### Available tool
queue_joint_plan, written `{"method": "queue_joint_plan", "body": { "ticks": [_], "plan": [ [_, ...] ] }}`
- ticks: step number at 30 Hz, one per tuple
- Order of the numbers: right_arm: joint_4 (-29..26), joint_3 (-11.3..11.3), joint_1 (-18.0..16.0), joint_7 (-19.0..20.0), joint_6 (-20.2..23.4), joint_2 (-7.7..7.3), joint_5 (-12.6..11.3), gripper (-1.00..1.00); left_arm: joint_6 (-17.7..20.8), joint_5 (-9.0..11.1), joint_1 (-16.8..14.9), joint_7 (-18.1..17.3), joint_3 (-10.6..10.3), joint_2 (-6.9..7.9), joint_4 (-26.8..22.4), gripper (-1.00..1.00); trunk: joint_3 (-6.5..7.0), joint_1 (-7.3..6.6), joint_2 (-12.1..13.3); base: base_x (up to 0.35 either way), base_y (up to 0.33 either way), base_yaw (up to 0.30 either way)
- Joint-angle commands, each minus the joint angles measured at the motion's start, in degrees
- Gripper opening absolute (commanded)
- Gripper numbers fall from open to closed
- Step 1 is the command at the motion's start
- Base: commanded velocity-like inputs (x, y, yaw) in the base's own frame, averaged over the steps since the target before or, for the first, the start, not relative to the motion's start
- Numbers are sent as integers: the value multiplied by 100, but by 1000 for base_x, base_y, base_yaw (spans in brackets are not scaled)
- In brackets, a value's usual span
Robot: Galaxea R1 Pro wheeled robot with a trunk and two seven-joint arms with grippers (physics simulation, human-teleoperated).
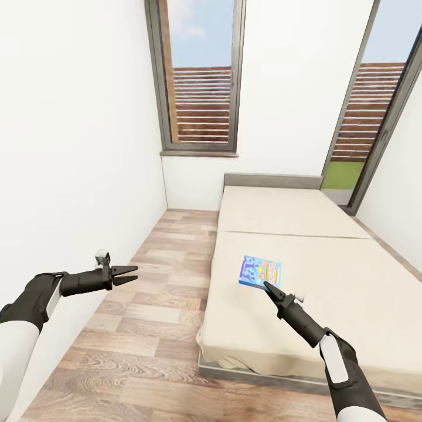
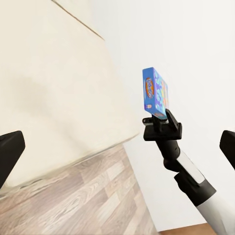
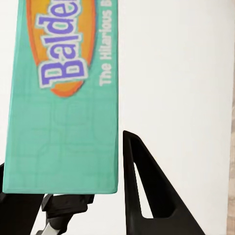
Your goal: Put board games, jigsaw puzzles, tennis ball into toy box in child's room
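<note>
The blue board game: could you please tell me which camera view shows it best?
The head view: the blue board game shows its whole printed face above the bed. The left wrist view gives it edge-on; the right wrist view only a close teal side.

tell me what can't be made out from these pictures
- Blue board game: the right wrist view cuts its printed title off at the frame edge.
- Right gripper: both fingers show; the box covers part of the left one.
- Bed: its right side runs off the head view.

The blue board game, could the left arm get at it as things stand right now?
Probably not without a handover: the blue board game is already clamped in the right gripper above the bed, while the left gripper hangs open over the floor beside it.
</note>
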Motion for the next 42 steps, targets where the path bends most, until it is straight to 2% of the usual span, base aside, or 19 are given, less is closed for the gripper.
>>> {"method": "queue_joint_plan", "body": {
  "ticks": [1, 10, 12, 16, 19, 23, 28, 42],
  "plan": [
    [-1, -15, -4, 9, 27, 5, 2, -100, 61, -15, -3, -27, 5, -2, 0, 100, 13, -23, 39, 0, 0, 0],
    [-65, -5, -4, -38, 56, 1, 45, -100, 61, -15, -3, -23, 5, 3, 0, 100, 175, -221, 400, 0, 0, 0],
    [-117, -7, -8, -81, 93, -21, 217, -100, 61, -19, -3, -25, 5, 3, 1, 100, 211, -265, 480, 0, 0, 0],
    [-348, -16, -5, -124, 179, -179, 775, -100, 61, -16, -3, -21, 3, 4, -1, 100, 282, -353, 641, 0, 0, 0],
    [-443, -12, -5, -108, 214, -258, 938, -100, 61, -20, -3, -20, 1, 5, 1, 100, 336, -419, 761, 0, 0, 0],
    [-565, -8, -8, -86, 333, -314, 999, -100, 59, -20, -3, -20, -1, 3, 1, 100, 408, -506, 921, 0, 0, 0],
    [-1172, 27, 38, -71, 495, -492, 1004, -100, 59, -22, -3, -20, 3, 3, 0, 100, 498, -616, 1122, 0, 0, 0],
    [-1347, 111, 110, 12, 499, -512, 995, -100, 61, -22, -3, -12, 5, -6, -2, 100, 749, -924, 1683, 0, 0, 0]
  ]
}}
